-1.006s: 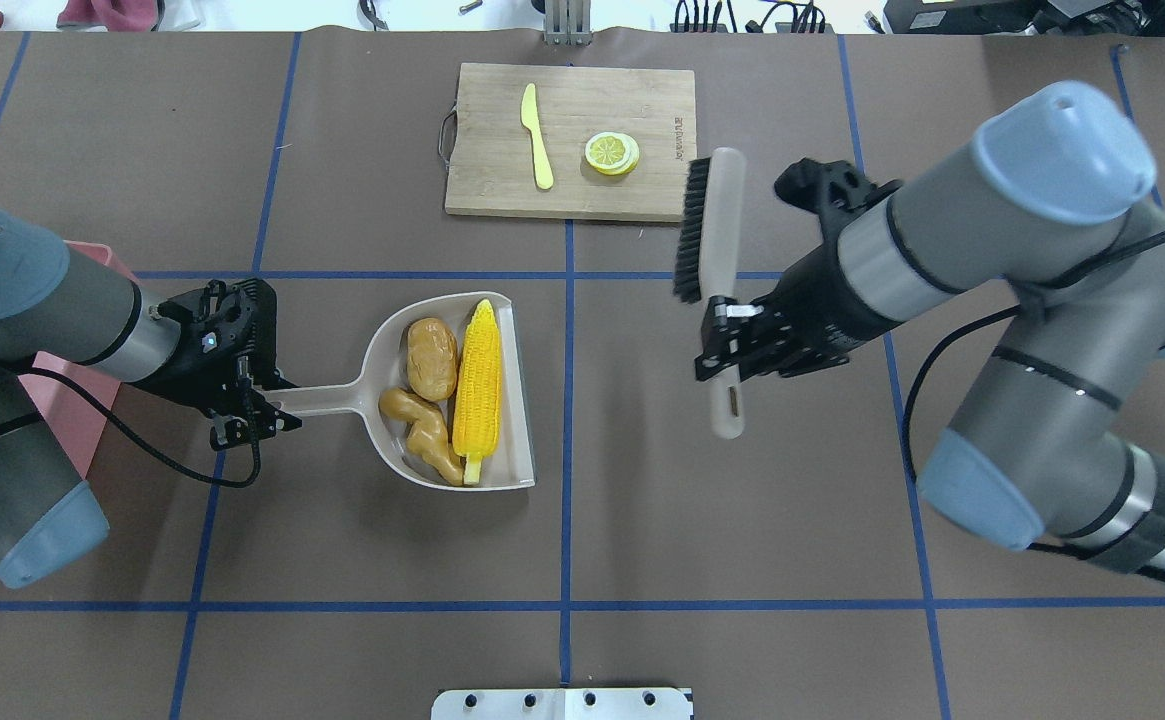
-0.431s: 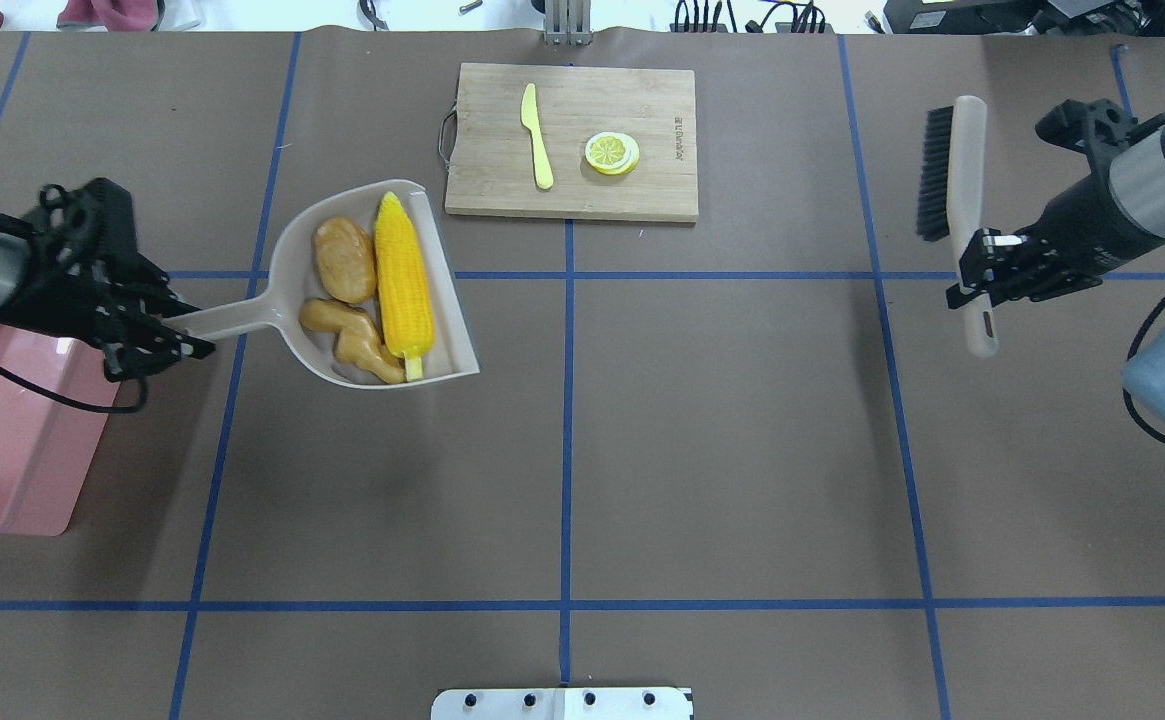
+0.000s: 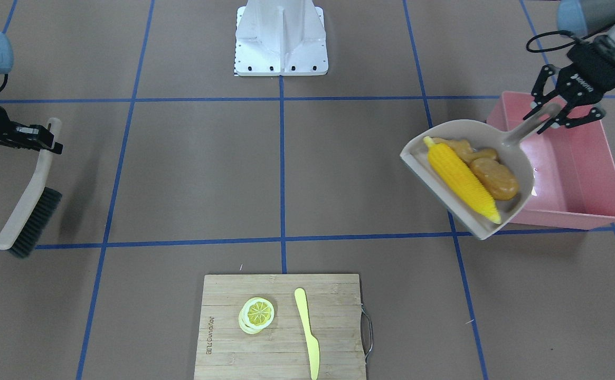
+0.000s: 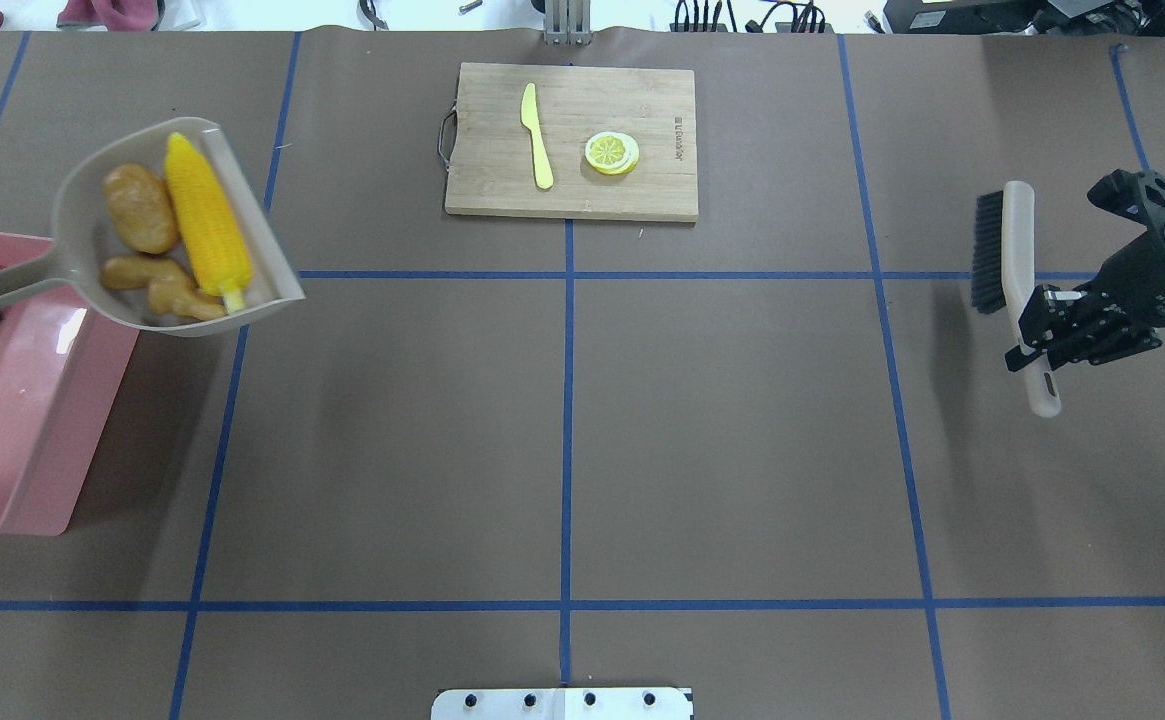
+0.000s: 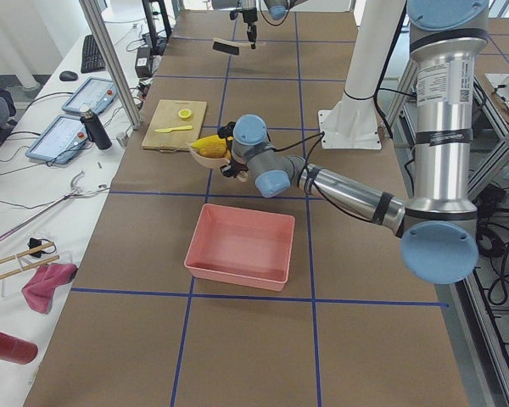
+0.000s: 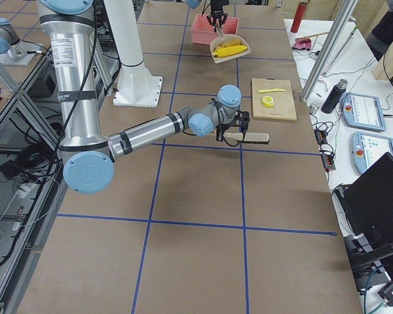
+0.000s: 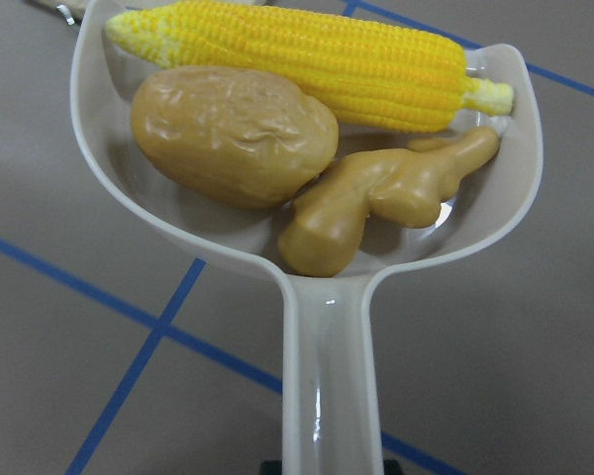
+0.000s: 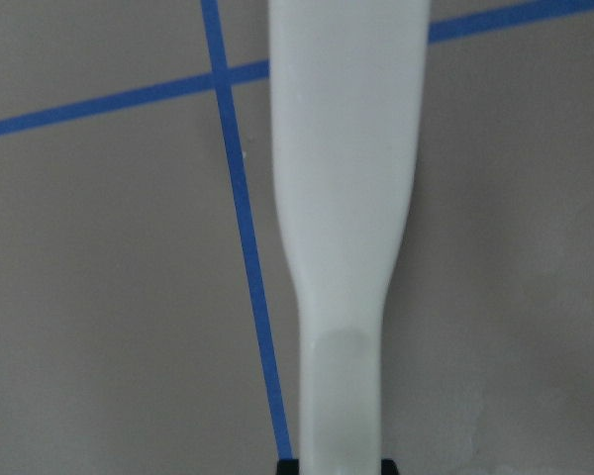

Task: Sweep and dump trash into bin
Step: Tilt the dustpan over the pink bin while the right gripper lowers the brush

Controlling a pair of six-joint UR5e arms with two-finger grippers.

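Note:
A beige dustpan (image 4: 82, 240) holds the trash: a yellow corn cob (image 4: 204, 225), a brown-orange potato (image 4: 140, 208) and a tan ginger root (image 4: 157, 285). All three also show in the left wrist view: corn (image 7: 307, 59), potato (image 7: 233, 134), ginger (image 7: 386, 198). My left gripper (image 3: 552, 113) is shut on the dustpan's handle and holds the pan in the air at the far corner of the pink bin (image 4: 2, 420), partly over its wall (image 3: 571, 174). My right gripper (image 4: 1037, 335) is shut on the handle of a black-bristled brush (image 4: 1017, 230), held at the table's right side.
A wooden cutting board (image 4: 502, 190) at the far middle carries lemon slices (image 4: 612, 153) and a pale yellow knife (image 4: 537, 135). The robot's white base plate (image 3: 281, 37) is at the near middle. Blue tape lines cross the brown table.
My left arm has lifted the loaded dustpan and carried it left and away, up to the bin. My right arm has drawn the brush back to the right edge.

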